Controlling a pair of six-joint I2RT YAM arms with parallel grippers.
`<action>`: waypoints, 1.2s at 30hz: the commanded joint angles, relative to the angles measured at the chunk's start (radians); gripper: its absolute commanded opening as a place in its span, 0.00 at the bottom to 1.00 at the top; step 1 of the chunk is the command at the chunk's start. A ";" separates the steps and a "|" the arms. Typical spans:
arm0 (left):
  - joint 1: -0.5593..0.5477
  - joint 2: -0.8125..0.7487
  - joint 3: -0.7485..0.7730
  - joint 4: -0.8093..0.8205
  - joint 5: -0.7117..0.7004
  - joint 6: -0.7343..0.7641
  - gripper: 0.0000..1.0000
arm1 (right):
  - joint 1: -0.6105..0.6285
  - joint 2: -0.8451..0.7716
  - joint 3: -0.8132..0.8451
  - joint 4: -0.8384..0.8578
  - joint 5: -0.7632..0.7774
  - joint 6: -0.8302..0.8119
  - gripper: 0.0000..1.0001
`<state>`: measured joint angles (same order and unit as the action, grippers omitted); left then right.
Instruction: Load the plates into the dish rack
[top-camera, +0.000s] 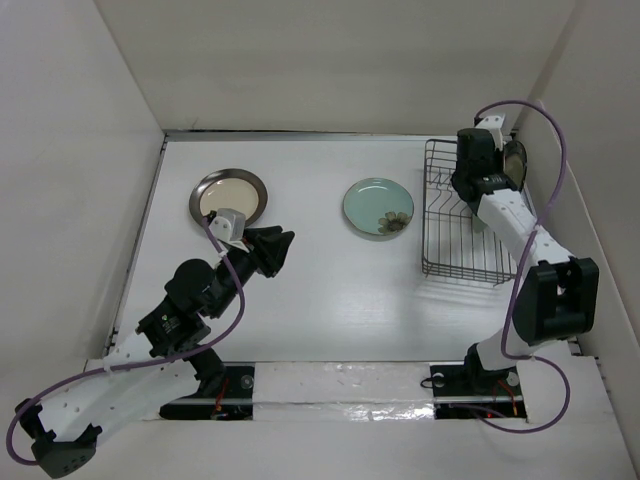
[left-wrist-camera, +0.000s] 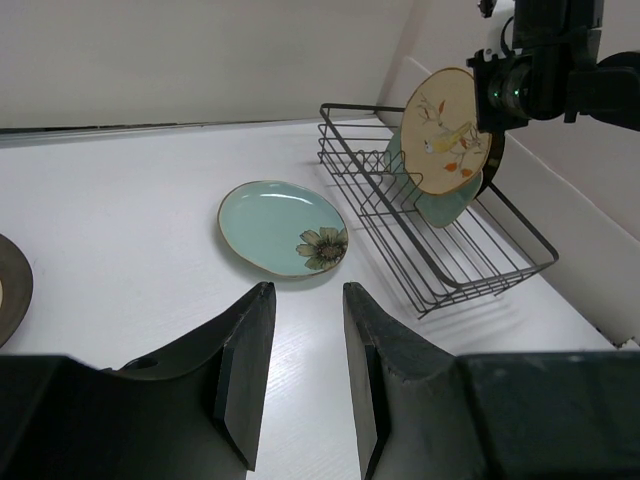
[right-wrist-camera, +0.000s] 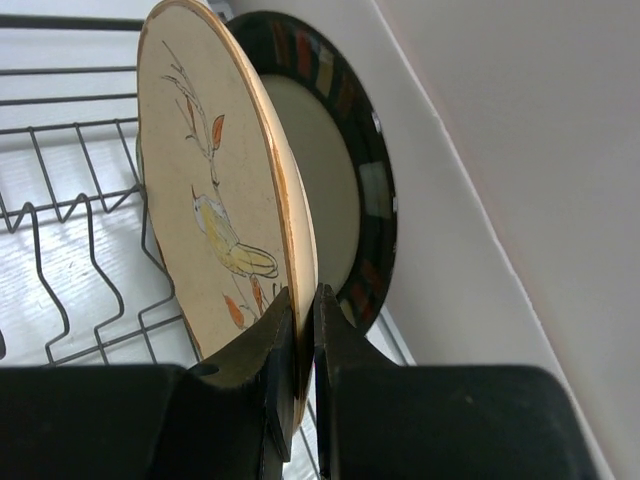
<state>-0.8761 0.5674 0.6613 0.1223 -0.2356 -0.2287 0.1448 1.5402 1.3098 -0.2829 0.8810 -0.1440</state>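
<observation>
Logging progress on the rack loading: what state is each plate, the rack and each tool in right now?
Dish rack: partly loaded.
Cream plate: on edge, clamped, above the rack.
Racked dark-rimmed plate: upright in the rack.
Plain teal plate: upright in the rack.
Flowered teal plate: flat on the table.
Loose dark-rimmed plate: flat on the table.
Left tool: open, empty.
Right tool: shut on the cream plate.

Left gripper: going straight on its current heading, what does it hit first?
Can't be told for the open left gripper. Depth is unclear in the wrist view, so what it would touch first stays open.
</observation>
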 joint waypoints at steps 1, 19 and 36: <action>-0.006 -0.007 0.000 0.039 0.012 0.005 0.30 | -0.004 0.008 -0.007 0.126 0.029 0.055 0.00; -0.006 -0.001 0.001 0.039 0.001 0.009 0.31 | 0.051 -0.099 -0.030 0.103 -0.036 0.218 0.77; -0.006 -0.054 -0.009 0.046 -0.071 0.006 0.07 | 0.512 0.205 0.044 0.553 -0.735 0.696 0.26</action>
<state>-0.8761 0.5301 0.6609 0.1226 -0.2787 -0.2256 0.5846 1.6051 1.3018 0.1368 0.3206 0.3897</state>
